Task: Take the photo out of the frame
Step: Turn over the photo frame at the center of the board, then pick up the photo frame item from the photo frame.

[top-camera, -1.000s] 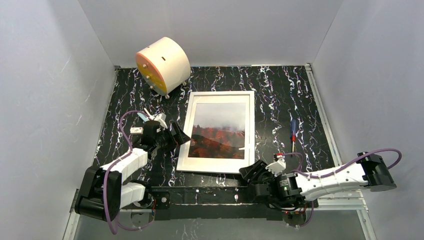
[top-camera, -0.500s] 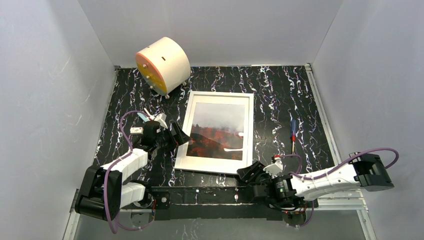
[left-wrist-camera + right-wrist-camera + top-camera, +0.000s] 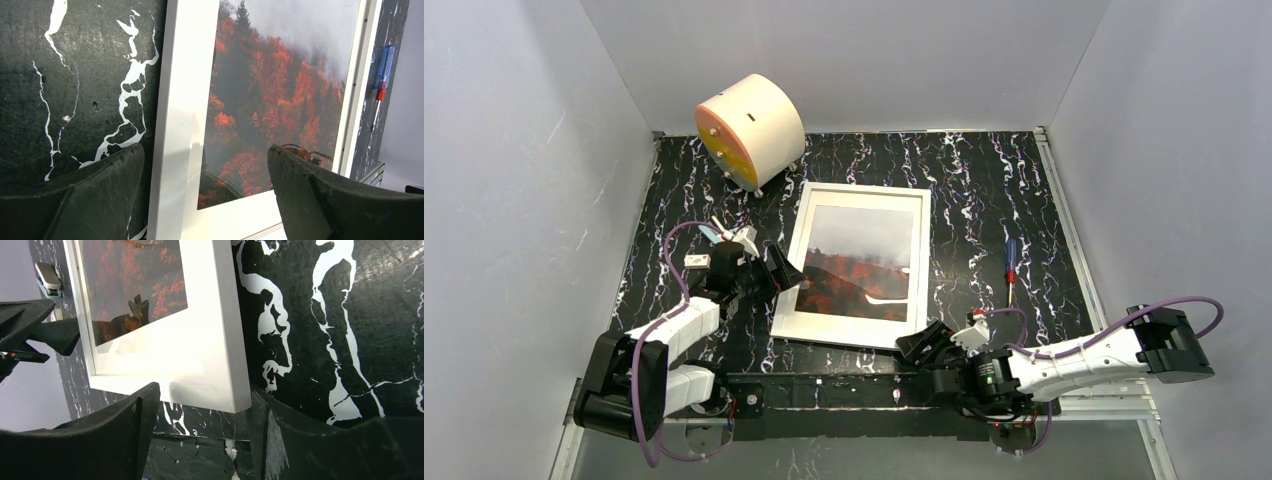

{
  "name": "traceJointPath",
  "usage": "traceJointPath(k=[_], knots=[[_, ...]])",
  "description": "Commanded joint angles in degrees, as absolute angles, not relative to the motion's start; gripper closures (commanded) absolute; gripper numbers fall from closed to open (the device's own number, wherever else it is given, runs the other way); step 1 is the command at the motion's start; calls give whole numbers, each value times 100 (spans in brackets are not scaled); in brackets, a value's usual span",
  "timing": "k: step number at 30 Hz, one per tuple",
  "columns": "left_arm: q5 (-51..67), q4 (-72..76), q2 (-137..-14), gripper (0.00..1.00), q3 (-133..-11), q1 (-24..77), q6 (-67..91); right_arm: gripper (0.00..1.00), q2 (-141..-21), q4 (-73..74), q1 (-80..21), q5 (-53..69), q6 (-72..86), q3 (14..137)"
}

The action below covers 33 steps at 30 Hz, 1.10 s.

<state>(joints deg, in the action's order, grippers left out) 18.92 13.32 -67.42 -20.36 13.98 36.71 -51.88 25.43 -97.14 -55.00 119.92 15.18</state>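
The white frame [image 3: 849,328] lies face up in the middle of the black marbled table, with the photo [image 3: 859,265] of red-orange trees and grey mist inside it. My left gripper [image 3: 786,270] is open and straddles the frame's left rail [image 3: 180,100]; one finger is over the table and the other over the photo [image 3: 270,90]. My right gripper [image 3: 921,340] is open at the frame's near right corner [image 3: 220,365]. That corner sits between the jaws, close to the right-hand finger, and nothing is gripped.
A cream cylinder with an orange face [image 3: 749,130] stands at the back left. A blue and red screwdriver [image 3: 1010,262] lies to the right of the frame. A small white block [image 3: 692,260] sits beside the left wrist. Grey walls enclose three sides of the table.
The frame has turned slightly, its near end swinging left. My right arm has barely moved, and its jaws have widened. The left arm has not moved.
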Motion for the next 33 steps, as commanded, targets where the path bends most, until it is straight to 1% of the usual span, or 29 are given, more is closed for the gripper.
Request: traceJointPath(k=[1, 4, 10, 13, 15, 19, 20, 22, 24, 25, 27, 30, 33], knots=[[1863, 694, -6860, 8, -1881, 1382, 3651, 29, -5209, 2855, -9712, -5330, 12834, 1530], [1864, 694, -6864, 8, -1873, 1382, 3655, 28, -5259, 3007, -9710, -5308, 12669, 1694], [1853, 678, -6847, 8, -1880, 1388, 3648, 26, -5530, 3943, -9712, -5201, 12563, 2214], [1851, 668, -6847, 8, -1885, 1383, 3646, 25, -5498, 4069, -9710, -5171, 12440, 2284], [1856, 671, -6847, 8, -1888, 1384, 3645, 22, -5437, 4200, -9710, -5220, 12372, 2349], [1880, 642, -6817, 8, -1898, 1388, 3653, 21, -5426, 4656, -9597, -5555, 11638, 2871], [1879, 642, -6812, 8, -1905, 1384, 3648, 21, -5443, 4684, -9453, -5584, 11099, 3051], [1888, 619, -6820, 8, -1931, 1386, 3647, 20, -5473, 4417, -8810, -5304, 9731, 3468], [1894, 607, -6820, 8, -1942, 1386, 3643, 20, -5502, 3307, -7771, -4402, 7596, 3634], [1884, 594, -6821, 8, -1948, 1384, 3643, 20, -5568, 3054, -7246, -3919, 6967, 3675], [1869, 553, -6816, 8, -1959, 1386, 3626, 21, -5727, 2974, -6393, -3375, 6292, 3795], [1861, 503, -6781, 8, -1953, 1382, 3616, 20, -5799, 2790, -5494, -2797, 5586, 3929], [1842, 488, -6759, 8, -1949, 1384, 3616, 21, -6166, 2634, -4372, -1539, 5051, 3959]])
